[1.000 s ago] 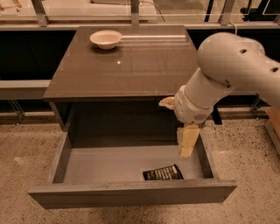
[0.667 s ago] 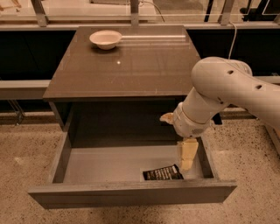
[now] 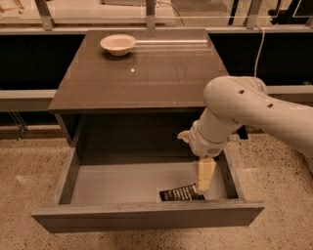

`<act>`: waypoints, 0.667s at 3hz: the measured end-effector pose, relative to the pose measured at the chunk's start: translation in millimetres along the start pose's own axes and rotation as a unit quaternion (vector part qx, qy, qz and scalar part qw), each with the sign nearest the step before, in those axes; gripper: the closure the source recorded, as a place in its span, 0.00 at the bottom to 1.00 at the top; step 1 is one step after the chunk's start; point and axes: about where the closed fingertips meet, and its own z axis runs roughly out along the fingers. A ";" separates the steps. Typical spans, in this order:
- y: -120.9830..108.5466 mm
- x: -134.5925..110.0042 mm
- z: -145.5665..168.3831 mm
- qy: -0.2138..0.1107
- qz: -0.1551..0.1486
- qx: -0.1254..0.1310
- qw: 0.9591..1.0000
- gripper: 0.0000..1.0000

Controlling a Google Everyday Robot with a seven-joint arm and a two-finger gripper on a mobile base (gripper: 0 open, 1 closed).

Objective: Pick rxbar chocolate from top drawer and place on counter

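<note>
Lying flat in the wide grey top drawer, the black white-lettered rxbar chocolate sat under your cream gripper, pointed downward and open.

Cream bowl sits upright at the back left (a shallow one). Speckled beige floor all around, a light cable hangs at the back right, and metal posts stand behind. The gripper is low, right of centre.

One camera, high before the front edge of the table, looks down and forward, close over the open top drawer, the hand near its front-right corner.
</note>
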 end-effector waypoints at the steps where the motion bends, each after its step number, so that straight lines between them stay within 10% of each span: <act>1: -9.4 6.8 28.3 0.024 -0.006 -0.006 1.000 0.25; 2: -20.5 2.5 52.7 0.040 -0.026 -0.008 0.999 0.31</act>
